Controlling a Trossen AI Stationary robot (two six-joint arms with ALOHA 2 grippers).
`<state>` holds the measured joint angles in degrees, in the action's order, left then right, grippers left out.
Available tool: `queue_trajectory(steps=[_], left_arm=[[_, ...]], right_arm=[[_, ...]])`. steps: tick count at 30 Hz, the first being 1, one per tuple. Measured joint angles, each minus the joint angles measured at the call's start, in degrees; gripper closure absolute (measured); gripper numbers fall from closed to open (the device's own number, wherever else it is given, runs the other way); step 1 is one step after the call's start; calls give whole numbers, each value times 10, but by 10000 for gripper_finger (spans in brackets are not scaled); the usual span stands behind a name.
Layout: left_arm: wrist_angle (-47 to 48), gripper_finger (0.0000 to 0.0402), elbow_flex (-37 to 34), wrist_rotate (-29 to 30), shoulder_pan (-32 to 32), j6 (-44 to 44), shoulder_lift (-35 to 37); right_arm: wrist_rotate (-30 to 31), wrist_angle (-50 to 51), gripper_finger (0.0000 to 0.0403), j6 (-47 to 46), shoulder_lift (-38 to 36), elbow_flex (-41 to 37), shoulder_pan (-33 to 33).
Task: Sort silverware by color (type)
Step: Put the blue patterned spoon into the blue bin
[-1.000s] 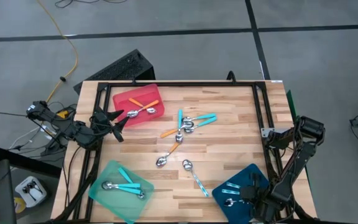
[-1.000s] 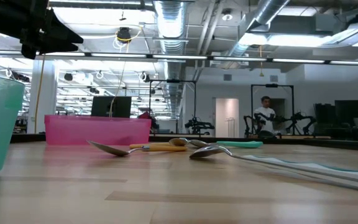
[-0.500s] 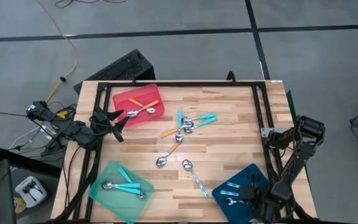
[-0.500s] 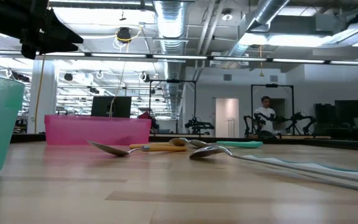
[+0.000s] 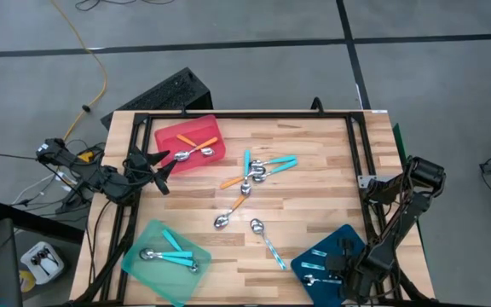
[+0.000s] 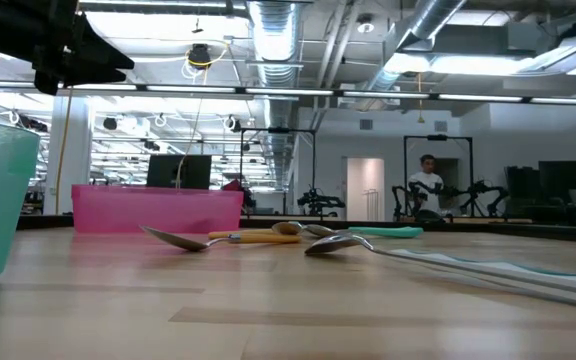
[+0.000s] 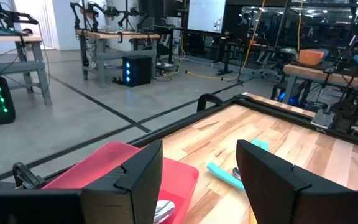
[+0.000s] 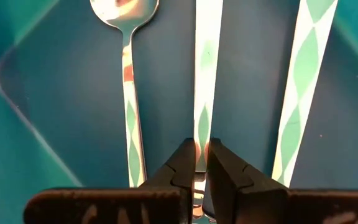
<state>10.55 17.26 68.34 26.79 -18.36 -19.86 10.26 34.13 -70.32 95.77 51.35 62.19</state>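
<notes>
Over the dark-blue tray (image 5: 341,242), the right gripper (image 8: 196,163) seems to pinch a patterned spoon's handle (image 8: 205,68) between nearly closed fingers (two like spoons lie alongside). The left gripper (image 7: 199,180) waits spread by the red tray (image 5: 167,136).

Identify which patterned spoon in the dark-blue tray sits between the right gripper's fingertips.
The middle patterned handle of three in the dark-blue tray: the right gripper pinches it, while the full spoon and the other handle lie free on either side.

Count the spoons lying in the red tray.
2: orange-handled spoons, crossed in the red tray at the table's far left, one bowl toward the tray's left end, the other toward its right. None seems hidden.
</notes>
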Motion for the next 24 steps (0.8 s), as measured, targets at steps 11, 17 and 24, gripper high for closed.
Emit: queue_trajectory(steps=[11, 17, 24], left_arm=[[0, 212, 0, 0, 0, 1, 0], [0, 212, 0, 0, 0, 1, 0], [1, 212, 0, 0, 0, 1, 0]], right_arm=[[-5, 2, 349, -1, 0, 0, -9], [-5, 21, 324, -18, 1, 0, -9], [-12, 25, 271, -23, 1, 0, -9]])
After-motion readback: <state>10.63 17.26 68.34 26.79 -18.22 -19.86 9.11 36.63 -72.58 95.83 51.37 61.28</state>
